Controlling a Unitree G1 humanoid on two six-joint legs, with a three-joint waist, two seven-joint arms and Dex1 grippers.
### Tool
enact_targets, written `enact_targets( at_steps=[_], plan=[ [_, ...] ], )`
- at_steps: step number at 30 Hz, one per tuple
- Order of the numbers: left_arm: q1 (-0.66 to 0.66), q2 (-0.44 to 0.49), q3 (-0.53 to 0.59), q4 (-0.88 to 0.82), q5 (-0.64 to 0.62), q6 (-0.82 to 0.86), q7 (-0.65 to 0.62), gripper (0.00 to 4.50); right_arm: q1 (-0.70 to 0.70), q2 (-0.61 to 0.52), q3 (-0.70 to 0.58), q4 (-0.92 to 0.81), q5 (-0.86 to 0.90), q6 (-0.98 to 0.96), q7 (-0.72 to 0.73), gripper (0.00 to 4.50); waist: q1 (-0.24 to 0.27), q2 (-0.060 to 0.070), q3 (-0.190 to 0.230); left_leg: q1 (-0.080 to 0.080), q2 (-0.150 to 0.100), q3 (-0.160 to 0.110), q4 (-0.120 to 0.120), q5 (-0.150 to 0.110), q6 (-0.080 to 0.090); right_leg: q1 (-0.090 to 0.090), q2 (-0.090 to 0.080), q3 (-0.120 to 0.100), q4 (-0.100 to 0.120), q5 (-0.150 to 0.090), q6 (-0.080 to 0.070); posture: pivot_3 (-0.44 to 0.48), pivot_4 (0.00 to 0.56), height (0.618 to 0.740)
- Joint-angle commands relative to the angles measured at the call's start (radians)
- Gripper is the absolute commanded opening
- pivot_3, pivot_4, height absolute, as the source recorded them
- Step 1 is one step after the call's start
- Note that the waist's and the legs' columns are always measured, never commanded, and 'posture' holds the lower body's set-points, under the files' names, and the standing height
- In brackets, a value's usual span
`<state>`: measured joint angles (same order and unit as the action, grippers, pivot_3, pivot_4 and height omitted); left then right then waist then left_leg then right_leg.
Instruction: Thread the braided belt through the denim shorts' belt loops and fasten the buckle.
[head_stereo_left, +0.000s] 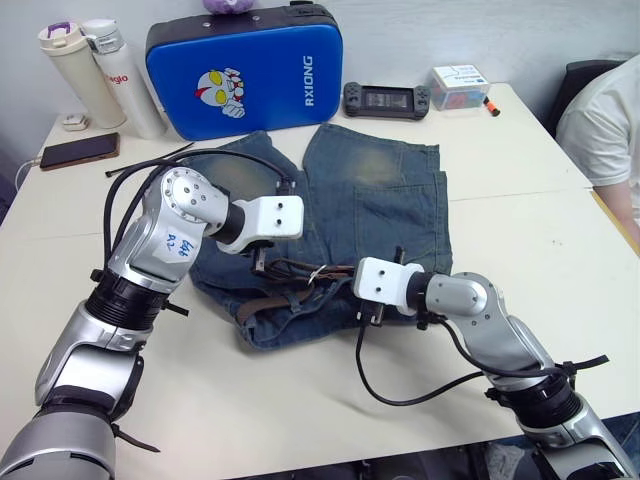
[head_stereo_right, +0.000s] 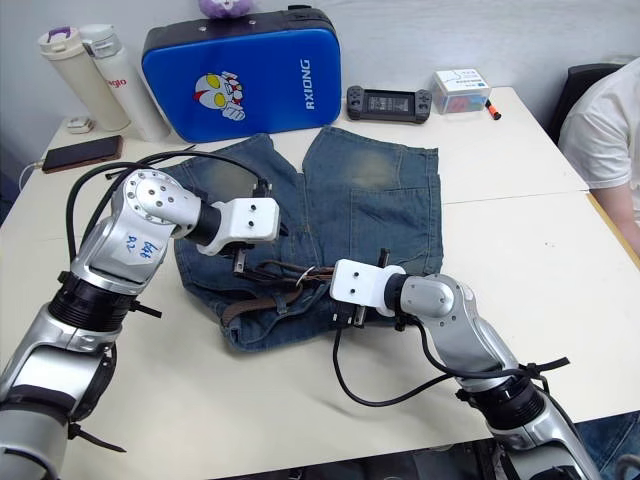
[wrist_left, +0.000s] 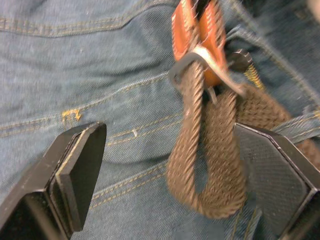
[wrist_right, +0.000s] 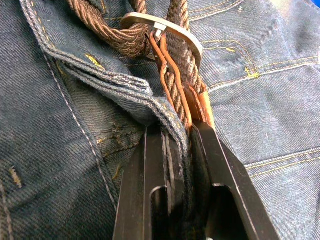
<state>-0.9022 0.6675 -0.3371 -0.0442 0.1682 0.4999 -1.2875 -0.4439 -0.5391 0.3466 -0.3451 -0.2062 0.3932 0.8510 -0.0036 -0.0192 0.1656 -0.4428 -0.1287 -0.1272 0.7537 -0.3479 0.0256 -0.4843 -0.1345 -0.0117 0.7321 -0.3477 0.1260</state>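
right fingers (wrist_right: 180, 150) are clamping the braided belt (wrist_right: 182, 60) by the buckle (wrist_right: 162, 27), left fingers (wrist_left: 80, 165) gaping apart at 9 o'clock, so the tip is risking slipping back out.

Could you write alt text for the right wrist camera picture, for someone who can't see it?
Two black fingers of the right gripper pinch a fold of the denim shorts together with the tan leather tip of the braided belt. Just beyond them, the brown woven strap passes through the buckle, a silver metal frame lying on the blue denim.
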Motion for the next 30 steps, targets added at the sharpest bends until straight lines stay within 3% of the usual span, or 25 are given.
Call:
enact_targets(
  at_steps=[1, 13, 16, 18, 20, 25, 30],
  plan=[
    [-0.024, 0.033, 0.037, 0.002, -0.019, 0.03, 0.013, 4.48, -0.001, 0.003, -0.004, -0.036, 0.008, -0.001, -0.009, 0.0, 0.0, 0.0, 0.0, 0.0, 0.0, 0.0, 0.0, 0.0, 0.0, 0.0, 0.0, 0.0, 0.0, 0.0, 0.0, 0.0, 0.15, 0.664],
    [0.023, 0.048, 0.009, 0.004, 0.007, 0.018, 0.063, 4.48, -0.005, 0.008, 0.002, -0.032, 0.008, -0.002, -0.009, 0.0, 0.0, 0.0, 0.0, 0.0, 0.0, 0.0, 0.0, 0.0, 0.0, 0.0, 0.0, 0.0, 0.0, 0.0, 0.0, 0.0, 0.15, 0.664],
    [0.031, 0.033, 0.005, 0.0, 0.013, 0.015, 0.087, 3.78, -0.004, 0.008, 0.002, -0.035, 0.008, 0.0, -0.009, 0.0, 0.0, 0.0, 0.0, 0.0, 0.0, 0.0, 0.0, 0.0, 0.0, 0.0, 0.0, 0.0, 0.0, 0.0, 0.0, 0.0, 0.15, 0.664],
    [0.029, 0.018, 0.006, -0.002, 0.012, 0.014, 0.111, 2.74, -0.003, 0.008, 0.002, -0.037, 0.007, 0.002, -0.01, 0.0, 0.0, 0.0, 0.0, 0.0, 0.0, 0.0, 0.0, 0.0, 0.0, 0.0, 0.0, 0.0, 0.0, 0.0, 0.0, 0.0, 0.15, 0.664],
    [0.027, -0.001, 0.006, -0.014, -0.002, 0.026, 0.118, 2.17, -0.002, 0.007, 0.002, -0.038, 0.006, 0.003, -0.009, 0.0, 0.0, 0.0, 0.0, 0.0, 0.0, 0.0, 0.0, 0.0, 0.0, 0.0, 0.0, 0.0, 0.0, 0.0, 0.0, 0.0, 0.15, 0.664],
    [0.036, -0.03, -0.017, -0.048, -0.01, 0.039, 0.127, 0.12, -0.003, 0.007, 0.003, -0.039, 0.005, 0.003, -0.01, 0.0, 0.0, 0.0, 0.0, 0.0, 0.0, 0.0, 0.0, 0.0, 0.0, 0.0, 0.0, 0.0, 0.0, 0.0, 0.0, 0.0, 0.15, 0.664],
    [0.042, -0.069, -0.058, -0.064, -0.012, 0.046, 0.13, 0.06, -0.007, 0.007, 0.003, -0.04, 0.006, 0.003, -0.009, 0.0, 0.001, 0.0, 0.0, 0.0, 0.0, 0.0, 0.0, 0.0, 0.0, 0.0, 0.0, 0.0, 0.0, 0.0, 0.0, 0.0, 0.15, 0.664]
  ],
)
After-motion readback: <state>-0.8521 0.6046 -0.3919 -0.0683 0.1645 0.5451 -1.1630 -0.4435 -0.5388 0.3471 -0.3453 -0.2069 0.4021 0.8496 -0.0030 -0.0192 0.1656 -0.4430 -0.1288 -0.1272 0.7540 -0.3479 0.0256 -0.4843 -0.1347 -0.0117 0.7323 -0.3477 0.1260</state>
